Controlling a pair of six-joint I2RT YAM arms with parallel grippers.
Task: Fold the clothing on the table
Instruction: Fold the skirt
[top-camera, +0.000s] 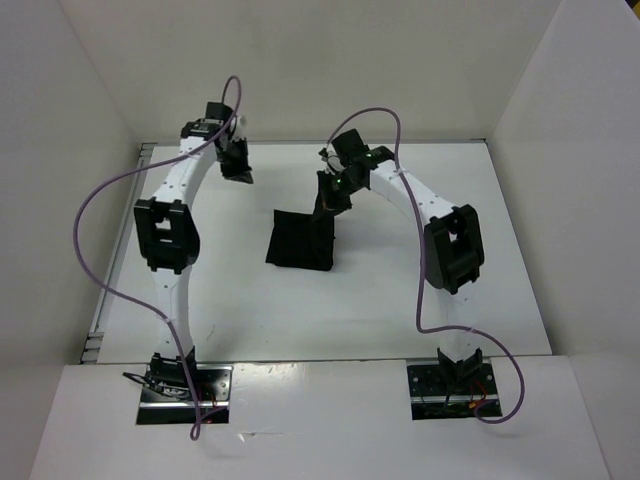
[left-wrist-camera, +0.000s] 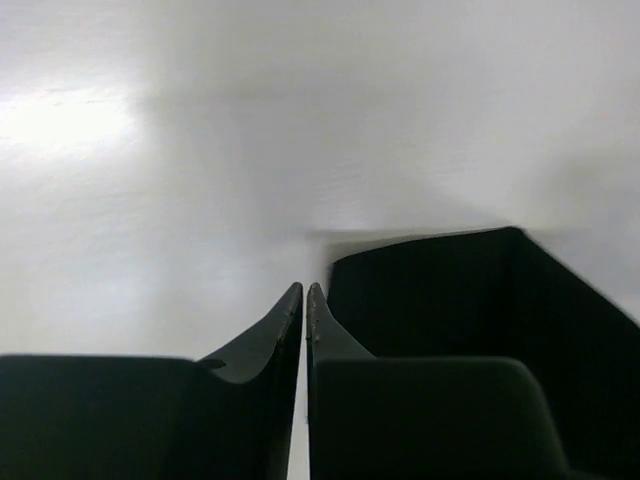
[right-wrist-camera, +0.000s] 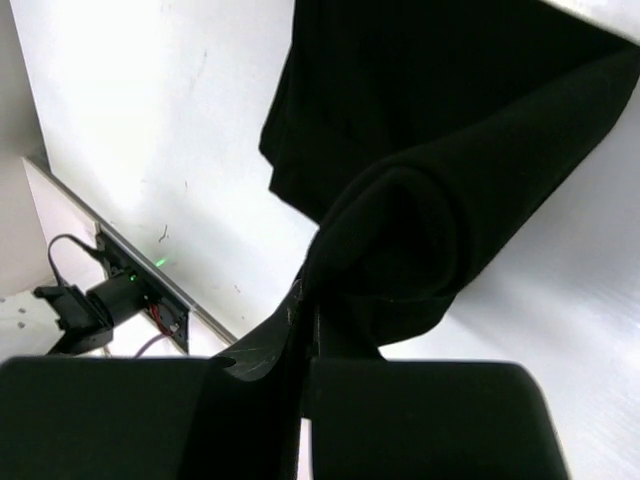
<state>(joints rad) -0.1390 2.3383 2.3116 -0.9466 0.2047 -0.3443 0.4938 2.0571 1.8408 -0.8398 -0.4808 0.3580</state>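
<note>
The black clothing (top-camera: 300, 242) lies partly folded in the middle of the white table (top-camera: 240, 300). My right gripper (top-camera: 328, 203) is shut on its far right edge and holds that part raised. In the right wrist view the fabric (right-wrist-camera: 400, 120) bunches into a rolled fold right at the gripper (right-wrist-camera: 305, 292) and hangs down to the table. My left gripper (top-camera: 238, 170) is off to the back left, apart from the clothing. Its fingers (left-wrist-camera: 304, 290) stand almost together with only a thin slit and nothing between them; a dark straight-edged shape, likely the clothing (left-wrist-camera: 470, 300), shows to their right.
White upright walls enclose the table at the back and both sides. A thin metal rail (top-camera: 98, 325) runs along the left edge. Both arm bases (top-camera: 185, 385) (top-camera: 455, 385) sit at the near edge, with purple cables (top-camera: 85, 230) looping above. A mount with a green light (right-wrist-camera: 125, 290) shows at the table edge.
</note>
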